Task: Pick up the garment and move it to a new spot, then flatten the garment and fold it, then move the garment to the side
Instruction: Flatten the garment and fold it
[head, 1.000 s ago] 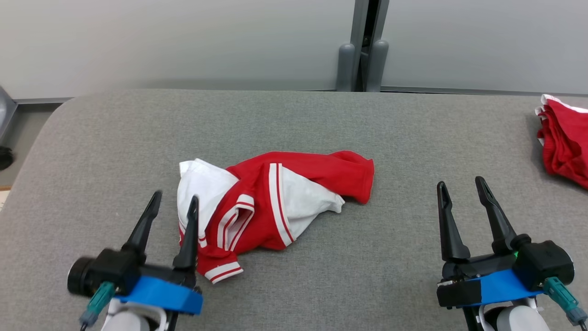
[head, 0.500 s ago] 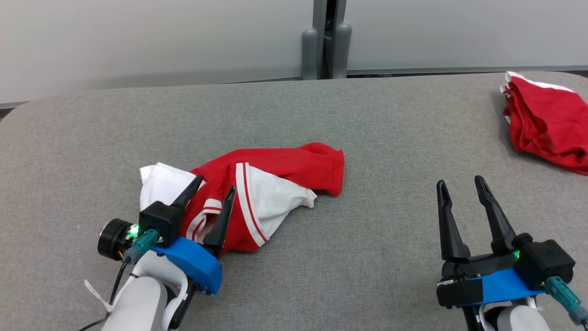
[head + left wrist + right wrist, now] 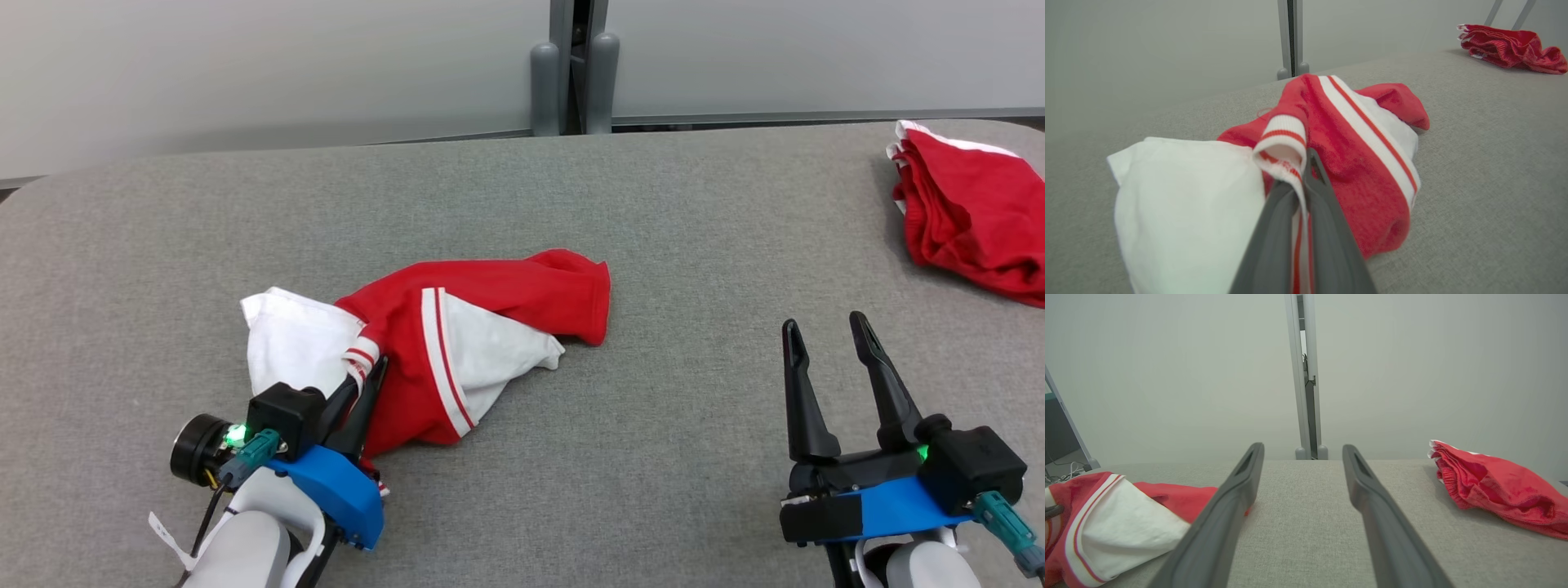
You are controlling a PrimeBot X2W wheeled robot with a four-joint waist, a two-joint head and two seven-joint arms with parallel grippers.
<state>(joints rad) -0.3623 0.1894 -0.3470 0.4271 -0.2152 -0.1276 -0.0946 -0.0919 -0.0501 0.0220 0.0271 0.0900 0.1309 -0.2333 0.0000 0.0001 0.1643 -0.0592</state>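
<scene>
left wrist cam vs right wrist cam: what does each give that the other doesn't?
Left wrist: the left gripper shut on the striped cuff of the garment, cloth pinched between its fingers. Right wrist: the right gripper open over the grey table, holding nothing. Both: the garment, the red pile off to the right, and the grey post at the wall.

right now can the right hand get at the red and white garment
Probably yes: the right hand is open, with only bare grey table between it and the garment. The left hand is shut on its striped cuff.
</scene>
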